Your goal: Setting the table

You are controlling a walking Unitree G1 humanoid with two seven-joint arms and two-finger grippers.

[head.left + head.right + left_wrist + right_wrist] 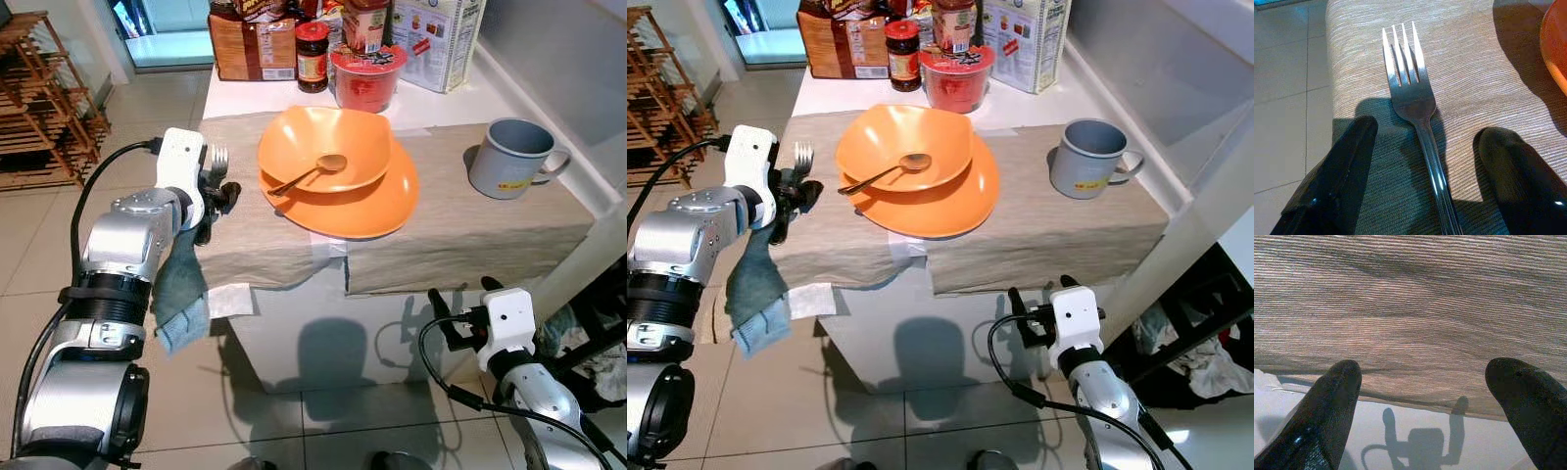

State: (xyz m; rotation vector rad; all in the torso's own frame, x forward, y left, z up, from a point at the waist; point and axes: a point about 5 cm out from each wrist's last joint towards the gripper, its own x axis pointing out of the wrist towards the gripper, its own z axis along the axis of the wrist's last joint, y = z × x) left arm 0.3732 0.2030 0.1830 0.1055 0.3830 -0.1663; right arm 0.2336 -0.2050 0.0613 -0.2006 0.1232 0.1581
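A white table [294, 333] carries a beige cloth [470, 235], jars and boxes.

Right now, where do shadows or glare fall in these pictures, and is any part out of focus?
Left eye view: sharp; the robot's shadow lies on the floor tiles. Left wrist view: the left gripper shadows the cloth around the fork; glare streaks its handle; near fingers soft. Right wrist view: gripper shadow on the white table side.

Pale floor tiles [323, 421] are catching hard shadows beneath a white table [294, 338]. A wooden rack [39, 98] is standing at the room's edge, and daylight is coming through a glass door [162, 29] behind it.
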